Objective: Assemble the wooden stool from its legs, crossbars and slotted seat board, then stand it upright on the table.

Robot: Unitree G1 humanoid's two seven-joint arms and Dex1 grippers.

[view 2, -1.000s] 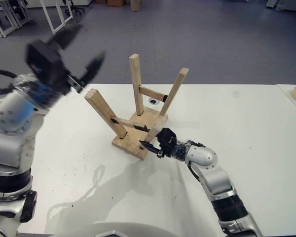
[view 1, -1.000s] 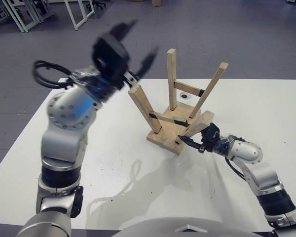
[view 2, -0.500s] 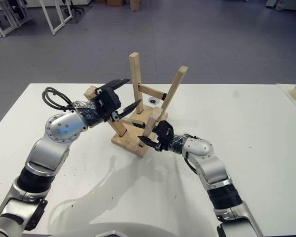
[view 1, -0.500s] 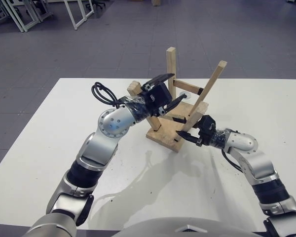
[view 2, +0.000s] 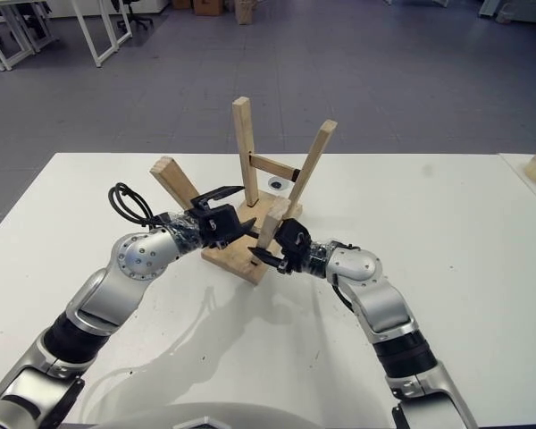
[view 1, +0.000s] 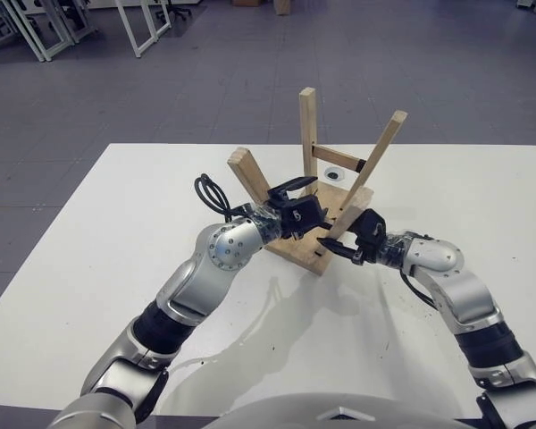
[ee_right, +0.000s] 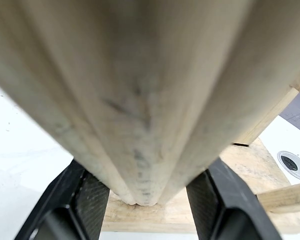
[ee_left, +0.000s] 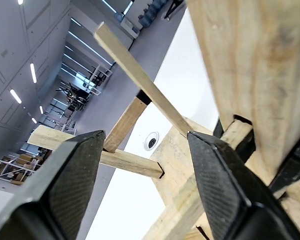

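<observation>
Wooden stool [view 1: 309, 134] upside down, left pincer [view 1: 319, 205] lowered among its legs, spread wide, right pincer [view 1: 338, 242] clamping near leg [view 1: 349, 218].

white table [view 1: 98, 232], upturned stool [view 1: 309, 134] resting on seat board [view 2: 235, 260] near middle, round grommet [view 2: 276, 183] just behind

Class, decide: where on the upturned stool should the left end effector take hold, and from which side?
Likely the near-left leg, mid-length, from the robot's left: it is a bare, flat-sided post leaning outward, and the open left end effector sits beside it.
</observation>
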